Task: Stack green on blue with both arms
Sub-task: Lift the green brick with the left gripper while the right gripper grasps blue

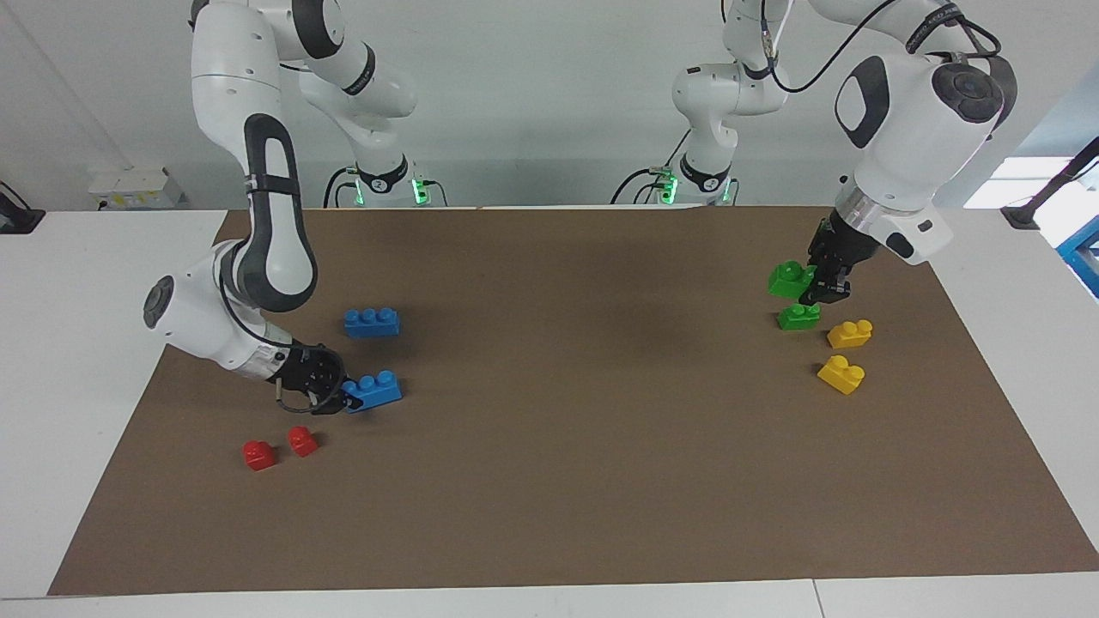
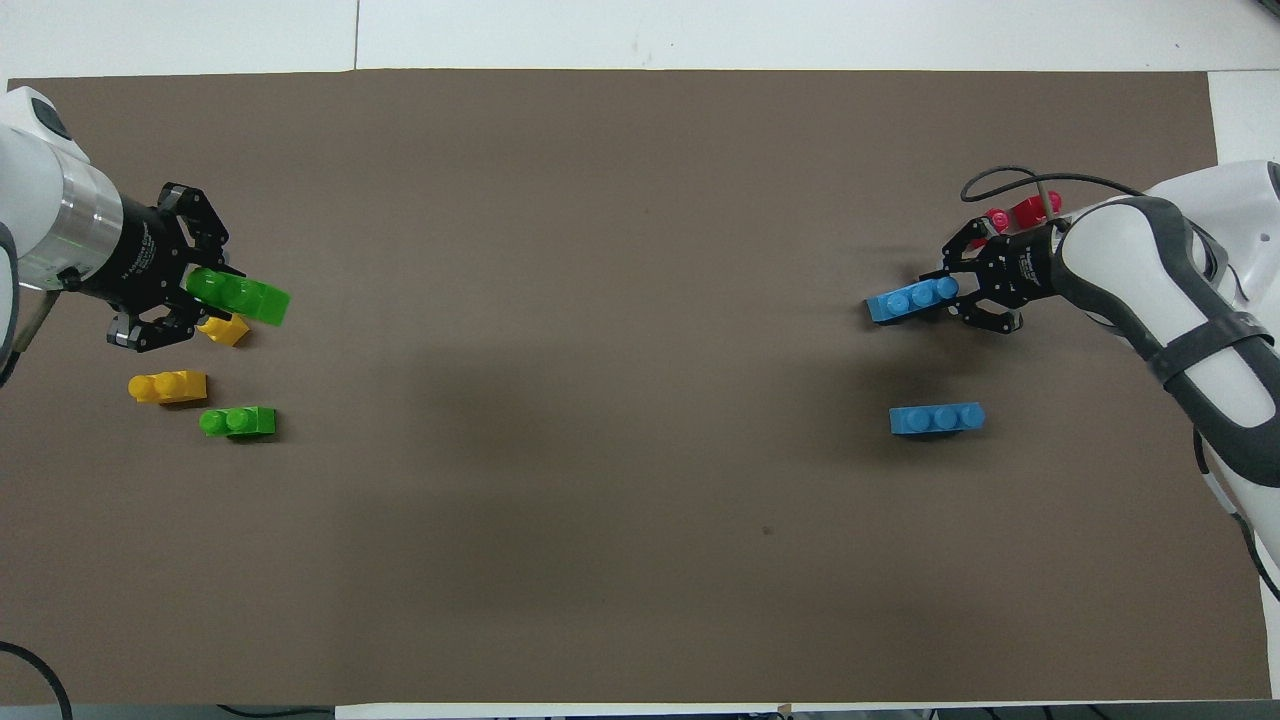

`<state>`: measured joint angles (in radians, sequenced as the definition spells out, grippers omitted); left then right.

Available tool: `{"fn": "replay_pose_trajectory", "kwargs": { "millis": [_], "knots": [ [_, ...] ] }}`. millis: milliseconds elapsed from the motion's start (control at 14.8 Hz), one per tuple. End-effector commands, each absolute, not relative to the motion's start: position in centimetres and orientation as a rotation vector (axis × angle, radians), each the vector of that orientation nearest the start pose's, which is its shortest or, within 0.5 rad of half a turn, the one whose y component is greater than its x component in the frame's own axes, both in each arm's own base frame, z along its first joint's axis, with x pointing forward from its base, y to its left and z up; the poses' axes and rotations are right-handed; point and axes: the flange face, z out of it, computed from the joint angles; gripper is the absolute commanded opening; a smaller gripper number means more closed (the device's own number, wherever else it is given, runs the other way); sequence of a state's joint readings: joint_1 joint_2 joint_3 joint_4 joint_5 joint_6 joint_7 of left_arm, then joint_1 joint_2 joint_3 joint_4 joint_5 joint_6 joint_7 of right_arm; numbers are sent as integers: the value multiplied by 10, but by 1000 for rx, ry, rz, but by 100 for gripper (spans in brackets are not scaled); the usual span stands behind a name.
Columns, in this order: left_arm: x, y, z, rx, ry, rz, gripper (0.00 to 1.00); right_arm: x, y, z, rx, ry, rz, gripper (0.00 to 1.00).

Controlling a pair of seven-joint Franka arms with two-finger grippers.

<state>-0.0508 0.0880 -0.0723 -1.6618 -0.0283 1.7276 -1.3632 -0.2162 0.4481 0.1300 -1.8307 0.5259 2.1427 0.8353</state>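
Brown matting point(image 1: 567, 481) covers most of the white table point(image 1: 77, 360), and its wide middle lies bare between the two groups of bricks; the left gripper point(image 1: 826, 287) holds one green brick point(image 1: 792, 279) between its fingers, lifted high, with the second green brick point(image 1: 798, 317) on the mat near the two yellow bricks point(image 1: 846, 354) by the mat's edge at the left arm's end; the right gripper point(image 1: 330, 393), low at the right arm's end, grips one end of a blue brick point(image 1: 374, 390); the second blue brick point(image 1: 372, 322) lies nearer to the robots, two red bricks point(image 1: 279, 447) farther.
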Motion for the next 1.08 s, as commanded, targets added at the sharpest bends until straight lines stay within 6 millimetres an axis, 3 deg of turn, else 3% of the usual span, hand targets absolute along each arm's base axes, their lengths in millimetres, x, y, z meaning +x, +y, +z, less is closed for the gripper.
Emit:
{"fn": "replay_pose_trajectory", "kwargs": {
  "millis": [0, 269, 471, 673, 1010],
  "knots": [
    [577, -75, 547, -2533, -1879, 79, 0, 631, -36, 287, -2192, 1569, 417, 0],
    [577, -75, 548, -2533, -1879, 79, 0, 633, -11, 305, -2171, 1590, 454, 0],
    [577, -75, 550, -2535, -1889, 84, 0, 639, 44, 348, -2082, 1649, 493, 0],
    [578, -78, 552, -2527, -1908, 83, 0, 632, 104, 376, -2069, 1678, 503, 0],
    [575, -105, 554, -2424, -2047, 71, 0, 622, 161, 385, -2048, 1726, 528, 0]
  ]
}}
